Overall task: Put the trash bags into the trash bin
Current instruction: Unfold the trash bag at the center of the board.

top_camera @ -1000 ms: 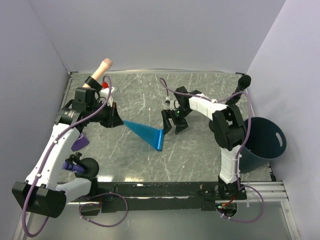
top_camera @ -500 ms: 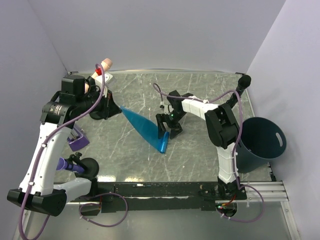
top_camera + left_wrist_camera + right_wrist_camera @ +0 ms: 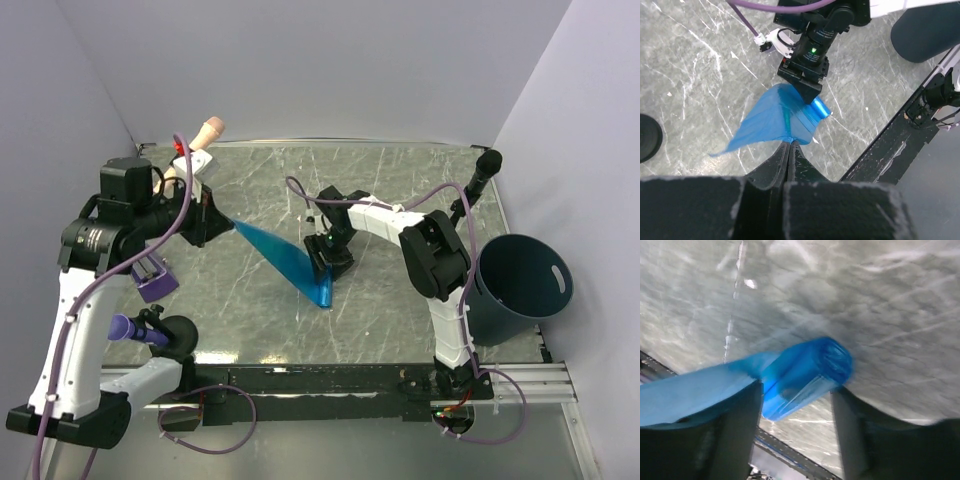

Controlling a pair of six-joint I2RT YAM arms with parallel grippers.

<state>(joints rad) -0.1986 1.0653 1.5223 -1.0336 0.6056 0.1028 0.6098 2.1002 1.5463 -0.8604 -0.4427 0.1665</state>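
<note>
Top camera looks down from behind; wrist cameras face the grey marbled tabletop — the right closest, perhaps tilted. All share the translucent bright-blue film bag.

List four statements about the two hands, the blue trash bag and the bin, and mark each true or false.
1. The left hand is shut on one end of the blue trash bag sheet. True.
2. The bag's roll lies inside the trash bin. False: it lies on the table, with the sheet stretched from it to the left hand.
3. The right hand has one finger on each side of the roll. True.
4. The trash bin lies tipped over at the left of the table. False: it stands upright at the right, beside the right arm.
</note>
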